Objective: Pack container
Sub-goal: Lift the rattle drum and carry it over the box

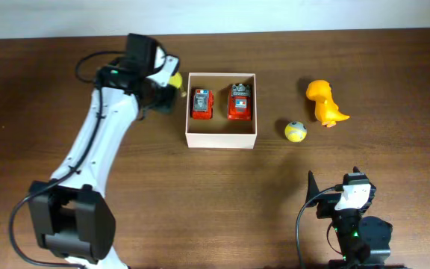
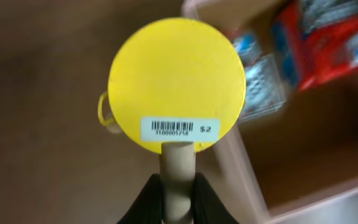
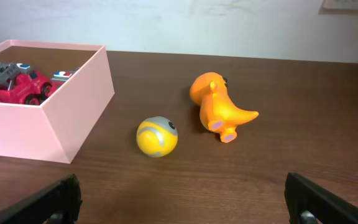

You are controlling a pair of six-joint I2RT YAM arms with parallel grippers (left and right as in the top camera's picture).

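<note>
Container [image 1: 222, 140] sits on the brown surface [image 1: 394, 60], holding a red toy car [image 1: 202, 104] and a second red car [image 1: 240, 102] side by side. Just beside its left wall, the left fingers [image 2: 146, 202] clamp the tan handle [image 2: 178, 168] of a yellow disc toy [image 2: 176, 84]. The right fingers [image 3: 58, 198] stand wide apart, facing a yellow ball [image 1: 295, 131] and an orange dinosaur [image 1: 325, 102].

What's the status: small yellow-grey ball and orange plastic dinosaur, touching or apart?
Apart. Right wrist view shows bare wooden table between the small yellow-grey ball and the orange plastic dinosaur; overhead shows the same gap.
</note>
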